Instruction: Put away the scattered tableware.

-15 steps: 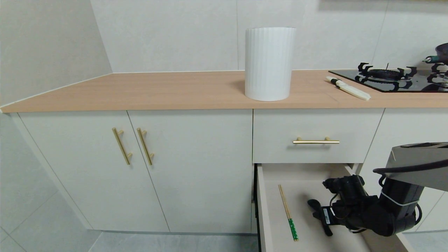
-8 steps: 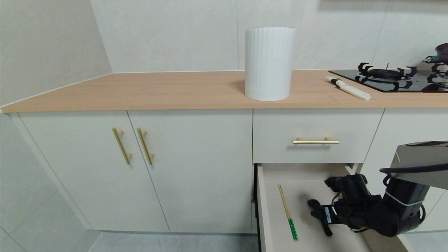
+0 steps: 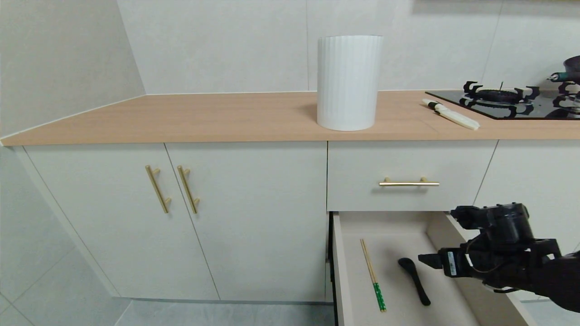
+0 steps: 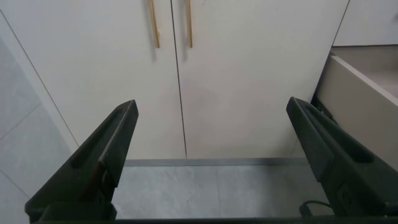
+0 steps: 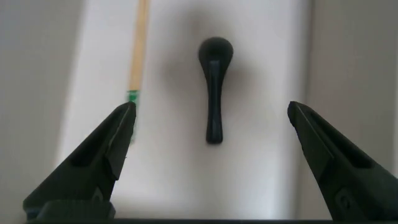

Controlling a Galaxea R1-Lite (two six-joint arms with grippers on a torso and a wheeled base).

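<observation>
Chopsticks [image 3: 372, 274] are lying in the open drawer [image 3: 343, 271] along its left side, and the spoon [image 3: 414, 280] is lying to their right, apart from them. The right gripper [image 3: 428, 260] is hovering over the drawer's right wall. On the tabletop [image 3: 204, 117] a canister [image 3: 348, 81] is standing, with a knife [image 3: 451, 114] lying to its right, beside the stove [image 3: 503, 102].

The head camera sits high and far back. It looks forward and a little down at the wooden counter [image 3: 204, 117], the cupboard doors [image 3: 244, 217] and the open drawer [image 3: 340, 271] at the low right. The right wrist camera hangs close over that drawer and looks down at a slant. Both see the black spoon [image 3: 413, 278] and the chopsticks [image 3: 372, 274] on the drawer's floor. The left wrist camera is low, facing the cupboard doors [image 4: 249, 74], which the head camera sees too.
</observation>
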